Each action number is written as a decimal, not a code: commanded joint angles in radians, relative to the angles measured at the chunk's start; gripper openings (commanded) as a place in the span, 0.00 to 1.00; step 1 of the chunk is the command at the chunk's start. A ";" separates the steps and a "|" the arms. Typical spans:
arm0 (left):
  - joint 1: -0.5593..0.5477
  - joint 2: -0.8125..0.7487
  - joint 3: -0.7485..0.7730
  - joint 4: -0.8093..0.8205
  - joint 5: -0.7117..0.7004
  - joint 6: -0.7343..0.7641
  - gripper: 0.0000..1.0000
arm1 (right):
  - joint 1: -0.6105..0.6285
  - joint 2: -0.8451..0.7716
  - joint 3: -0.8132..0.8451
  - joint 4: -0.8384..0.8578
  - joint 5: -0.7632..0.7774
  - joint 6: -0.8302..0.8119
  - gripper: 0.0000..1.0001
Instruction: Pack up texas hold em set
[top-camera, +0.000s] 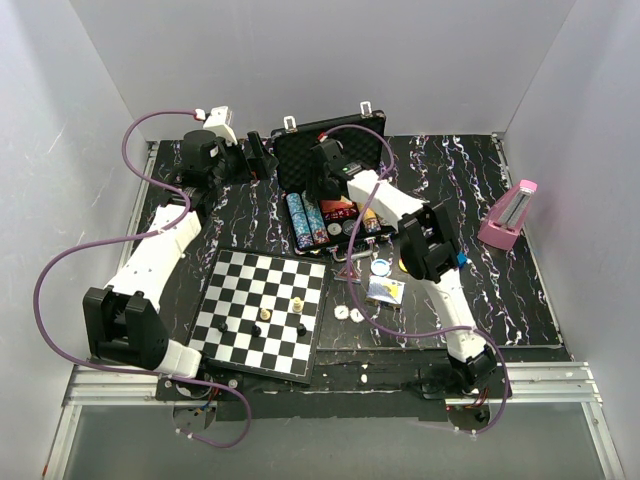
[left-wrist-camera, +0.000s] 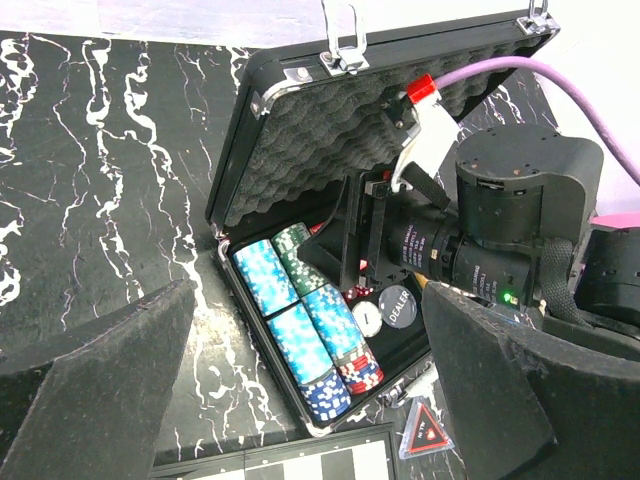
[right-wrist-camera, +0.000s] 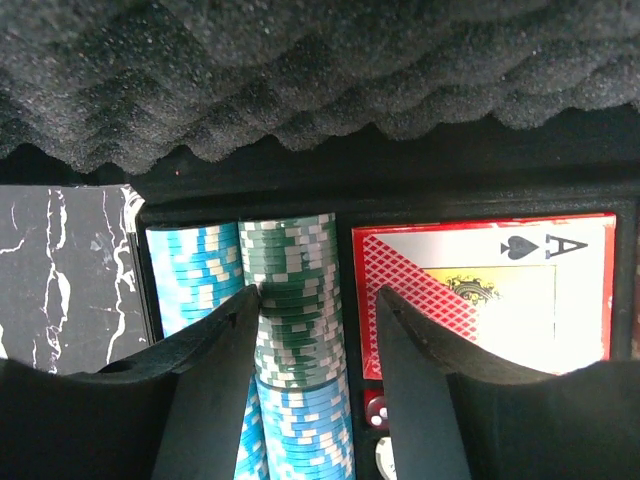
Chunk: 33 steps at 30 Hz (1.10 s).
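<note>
Chips (left-wrist-camera: 300, 320) in light blue, green, dark blue and red lay in rows in the left part of the open black briefcase (top-camera: 296, 160), which sat at the far middle of the marbled table (top-camera: 500, 290) with its foam-lined lid (left-wrist-camera: 330, 130) tilted back. The overhead view showed what lay outside the case. A chessboard (top-camera: 262, 312) with a few pieces sat just in front of it, a pink metronome (top-camera: 507, 213) stood well apart near the right edge, and loose round buttons (top-camera: 380, 267) and a small packet (top-camera: 385, 291) lay near the case's front right corner. The left wrist view showed a dealer button (left-wrist-camera: 400, 308) and a red die (left-wrist-camera: 360, 292) inside the case beside the chips, with the right arm's wrist (left-wrist-camera: 520, 200) reaching in over them. The left gripper (left-wrist-camera: 308, 288) hung left of the case above bare table, its jaws released and spread wide, holding nothing. The right wrist view alone showed a card deck (right-wrist-camera: 490, 290) with an ace of spades face, lying right of the green row and just apart from it. The right gripper (right-wrist-camera: 315, 300) was inside the case with its jaws parted astride the green row. One finger was at the row's left edge and the other over the narrow gap before the deck, clamping nothing visible. The foam lid hung close above, so there was little room at the back of the case.
</note>
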<state>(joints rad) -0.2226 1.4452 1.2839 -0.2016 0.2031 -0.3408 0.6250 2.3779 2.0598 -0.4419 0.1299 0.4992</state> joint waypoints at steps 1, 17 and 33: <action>0.009 -0.054 -0.006 0.005 0.012 0.006 0.98 | -0.013 0.056 0.019 -0.087 0.148 0.042 0.56; 0.011 -0.057 -0.012 0.010 0.012 0.006 0.98 | -0.010 -0.413 -0.458 0.364 -0.070 -0.106 0.63; 0.011 -0.049 -0.012 0.008 0.022 -0.004 0.98 | 0.041 -1.068 -1.107 -0.070 0.260 0.223 0.83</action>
<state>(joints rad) -0.2176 1.4433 1.2831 -0.2012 0.2138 -0.3428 0.6300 1.4017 1.0447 -0.2924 0.2512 0.5678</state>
